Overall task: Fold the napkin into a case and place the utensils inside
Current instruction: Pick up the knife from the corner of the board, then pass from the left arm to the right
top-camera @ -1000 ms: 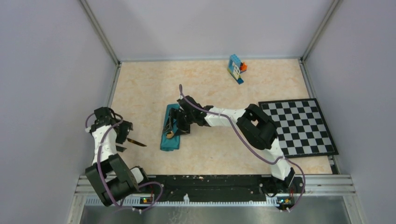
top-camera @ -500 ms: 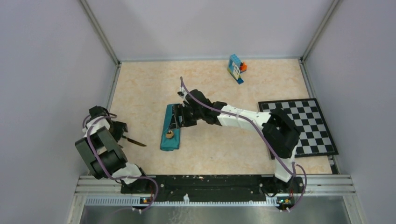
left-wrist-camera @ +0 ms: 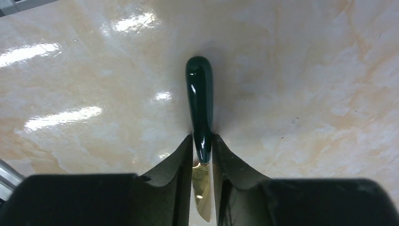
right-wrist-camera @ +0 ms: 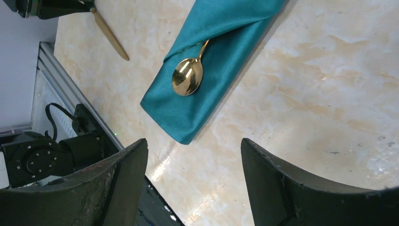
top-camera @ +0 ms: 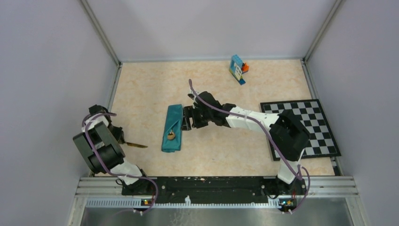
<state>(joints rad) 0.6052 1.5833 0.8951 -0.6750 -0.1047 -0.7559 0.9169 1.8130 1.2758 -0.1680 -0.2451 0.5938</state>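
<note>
The teal-green napkin (top-camera: 171, 128) lies folded into a long narrow case (right-wrist-camera: 221, 61) left of the middle of the table. A golden spoon (right-wrist-camera: 187, 77) rests in its pocket slit, bowl out on the cloth (top-camera: 171, 135). The knife (left-wrist-camera: 200, 108), gold serrated blade and dark green handle, lies on the table at the left (top-camera: 135, 144). My left gripper (left-wrist-camera: 202, 139) is shut on it where the handle meets the blade. Just right of the case, my right gripper (top-camera: 187, 118) stands open and holds nothing (right-wrist-camera: 194, 143).
A blue-orange toy block piece (top-camera: 238, 69) stands at the back right. The black-and-white checkerboard mat (top-camera: 306, 127) lies at the right, partly under the right arm. A metal rail (top-camera: 211, 181) runs along the near edge, close to the left arm.
My left gripper's jaws have closed on the knife and the left arm has come down towards the table. The right gripper has drawn back to the right, off the case.
</note>
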